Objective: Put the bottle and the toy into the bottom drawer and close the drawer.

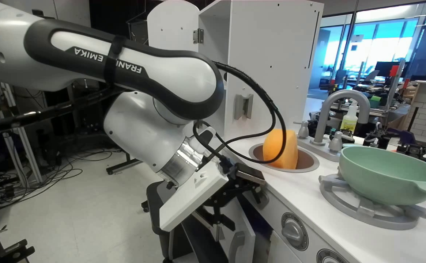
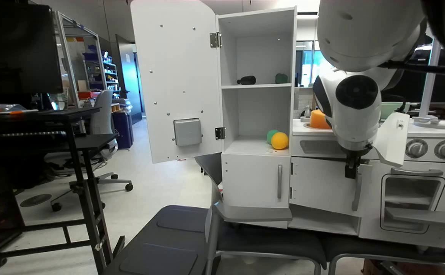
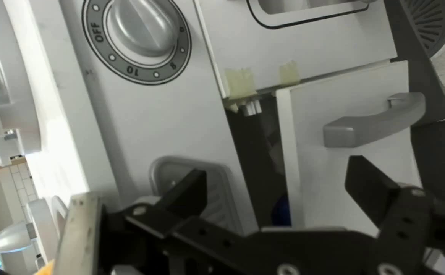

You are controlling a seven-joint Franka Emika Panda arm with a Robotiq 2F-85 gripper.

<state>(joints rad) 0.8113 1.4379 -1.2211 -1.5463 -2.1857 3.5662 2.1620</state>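
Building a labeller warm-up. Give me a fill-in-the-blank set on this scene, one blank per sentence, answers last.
In the wrist view, the gripper is ____, not shut.
In the wrist view, the word printed around the knob is ____.
In an exterior view, the object in the sink is coloured ____.
In an exterior view, two round things share a shelf: one orange, one ____.
Missing words: open; OFF; orange; green.

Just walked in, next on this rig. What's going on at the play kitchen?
The robot's gripper hangs by the white door under the sink, jaws wide open, holding nothing. The door stands ajar, so closing up isn't done yet; pushing it shut may well be next. Something blue shows in the gap behind it, too little to tell what.
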